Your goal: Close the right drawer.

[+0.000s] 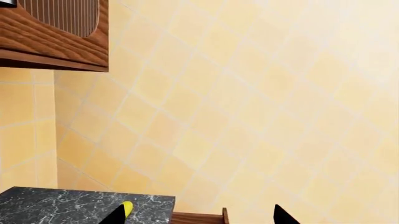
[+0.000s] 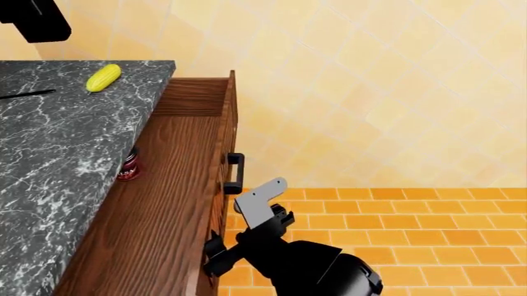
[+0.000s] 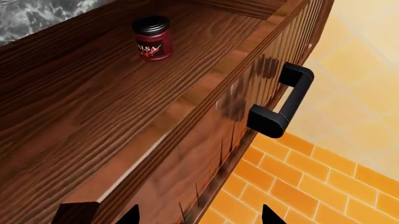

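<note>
- Where it stands pulled well out from under the countertop (image 2: 49,160), the right drawer (image 2: 157,203) shows as a long, deep box of reddish-brown grained wood, its floor open to the head view.
- Front panel: faces the tiled floor side; carries a short black bar handle (image 2: 234,173), also plain in the right wrist view (image 3: 281,101).
- Contents: one small salsa jar (image 3: 151,38), red with a dark lid, upright on the drawer floor near the counter edge; partly tucked under the counter overhang in the head view.
- Right gripper (image 2: 216,253): black, at the outer face of the front panel, below the handle in the head view and apart from it. Its fingertips (image 3: 269,215) are spread, with nothing between them; whether one tip touches the panel cannot be told.
- Left gripper (image 1: 199,215): only two dark tips at the frame edge in the left wrist view, set wide apart, holding nothing; it points toward the yellow tiled wall (image 1: 249,102).
- Countertop: dark grey marble, bearing a yellow corn cob (image 2: 103,78) near its far corner.
- Upper cabinet (image 1: 56,32): brown wood, seen in the left wrist view.
- Floor (image 2: 411,234): orange tiles.
</note>
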Controlling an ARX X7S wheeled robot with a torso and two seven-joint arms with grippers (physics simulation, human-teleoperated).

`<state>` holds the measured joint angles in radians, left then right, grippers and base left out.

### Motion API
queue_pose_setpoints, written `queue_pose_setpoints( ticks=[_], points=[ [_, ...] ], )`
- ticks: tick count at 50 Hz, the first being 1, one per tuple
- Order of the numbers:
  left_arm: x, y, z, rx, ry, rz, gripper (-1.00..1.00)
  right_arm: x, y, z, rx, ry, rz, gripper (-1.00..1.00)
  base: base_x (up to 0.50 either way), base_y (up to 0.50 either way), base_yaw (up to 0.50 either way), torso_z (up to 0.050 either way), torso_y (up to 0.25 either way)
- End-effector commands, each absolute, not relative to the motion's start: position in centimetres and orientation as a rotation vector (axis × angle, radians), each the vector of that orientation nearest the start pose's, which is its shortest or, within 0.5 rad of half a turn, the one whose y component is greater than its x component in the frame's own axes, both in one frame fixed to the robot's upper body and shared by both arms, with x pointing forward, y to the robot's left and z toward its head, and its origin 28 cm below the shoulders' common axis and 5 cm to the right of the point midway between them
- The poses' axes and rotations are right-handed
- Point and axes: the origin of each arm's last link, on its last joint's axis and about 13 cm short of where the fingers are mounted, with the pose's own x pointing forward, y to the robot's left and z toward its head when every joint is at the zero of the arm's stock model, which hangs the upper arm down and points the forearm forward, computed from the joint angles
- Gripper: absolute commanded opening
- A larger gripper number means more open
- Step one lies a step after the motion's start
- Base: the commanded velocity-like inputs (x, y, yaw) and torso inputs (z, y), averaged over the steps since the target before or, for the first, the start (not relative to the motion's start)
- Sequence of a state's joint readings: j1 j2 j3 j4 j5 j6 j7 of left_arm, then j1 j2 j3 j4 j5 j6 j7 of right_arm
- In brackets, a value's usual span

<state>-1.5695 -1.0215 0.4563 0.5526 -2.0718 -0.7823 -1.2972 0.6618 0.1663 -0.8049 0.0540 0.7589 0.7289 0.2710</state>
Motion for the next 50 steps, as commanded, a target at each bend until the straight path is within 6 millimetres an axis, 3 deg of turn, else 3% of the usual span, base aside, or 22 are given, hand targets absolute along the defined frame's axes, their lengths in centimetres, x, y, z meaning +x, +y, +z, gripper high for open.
queue_pose_setpoints(
  ticks=[1,19,50],
  points=[
    [16.0,25.5,38.4,-0.051,-0.229,0.032,1.00,25.5,3.0,9.5,0.050,0.442,0.842,1.00,0.00,0.00,0.00,0.000,0.000],
    [15.9,25.5,38.6,-0.055,-0.232,0.034,1.00,24.8,3.5,9.4,0.081,0.461,0.930,1.00,0.00,0.00,0.00,0.000,0.001],
    [15.7,25.8,38.8,-0.072,-0.236,0.036,1.00,24.4,6.2,8.8,0.053,0.473,0.953,1.00,0.00,0.00,0.00,0.000,0.000]
  ],
)
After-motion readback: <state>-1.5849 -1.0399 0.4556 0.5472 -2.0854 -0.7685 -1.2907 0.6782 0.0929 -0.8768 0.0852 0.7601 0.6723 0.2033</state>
